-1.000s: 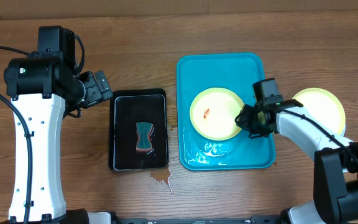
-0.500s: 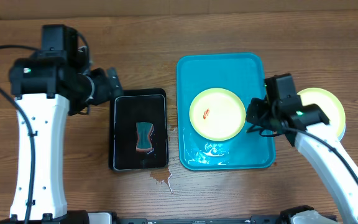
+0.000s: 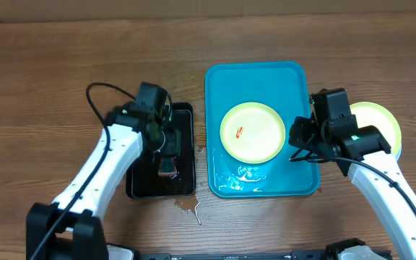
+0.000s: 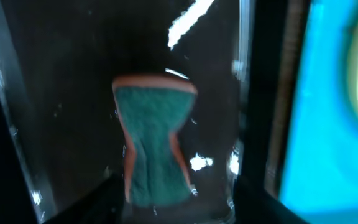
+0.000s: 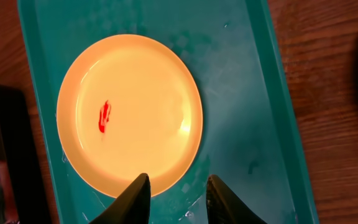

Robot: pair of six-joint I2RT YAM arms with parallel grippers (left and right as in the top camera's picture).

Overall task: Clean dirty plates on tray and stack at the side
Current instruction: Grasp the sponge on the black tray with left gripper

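left gripper [image 4: 176,190] half-open astride the sponge [image 4: 154,140] in the black tray [image 3: 139,180], nothing pinched yet; i'd drop square and close on its narrow waist. right gripper [image 5: 178,186] slightly parted, empty, over the near rim of the smeared plate [image 5: 129,112] in the blue tray [image 5: 253,124], second plate [image 3: 378,123] on the table [image 3: 49,58] beside it. tray floor wet, small spill [image 3: 190,207] on the wood.

White arms [image 3: 96,173] — black joints, cables
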